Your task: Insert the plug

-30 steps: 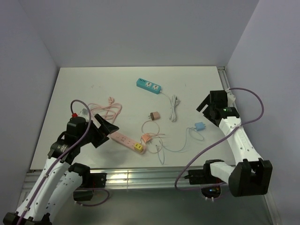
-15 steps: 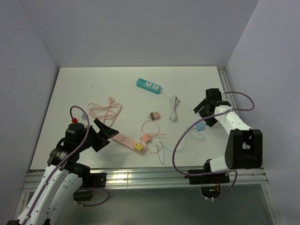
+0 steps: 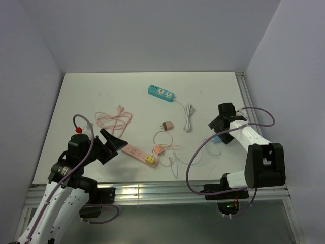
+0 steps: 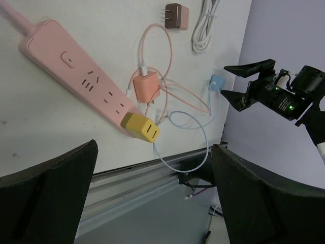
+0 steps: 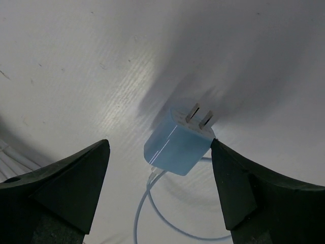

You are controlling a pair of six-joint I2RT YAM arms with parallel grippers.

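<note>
Plug (image 5: 179,145) on table (image 5: 76,61), between fingers (image 5: 61,188) of right pincer (image 5: 160,144).

white table (image 3: 91,96), pale lilac walls (image 3: 152,35)

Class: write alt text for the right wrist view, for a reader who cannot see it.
A light blue plug lies on a white table, prongs pointing up-right, blue cable trailing below. The open right gripper frames it, one dark finger each side.

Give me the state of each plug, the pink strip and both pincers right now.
blue plug: unplugged, prongs bare, ungripped
right pincer: open, fingers either side of blue plug
left pincer: open, empty
pink strip: yellow adapter at its end, other sockets free
pink charger: unplugged, beside the strip
brown adapter: loose, prongs bare
</note>
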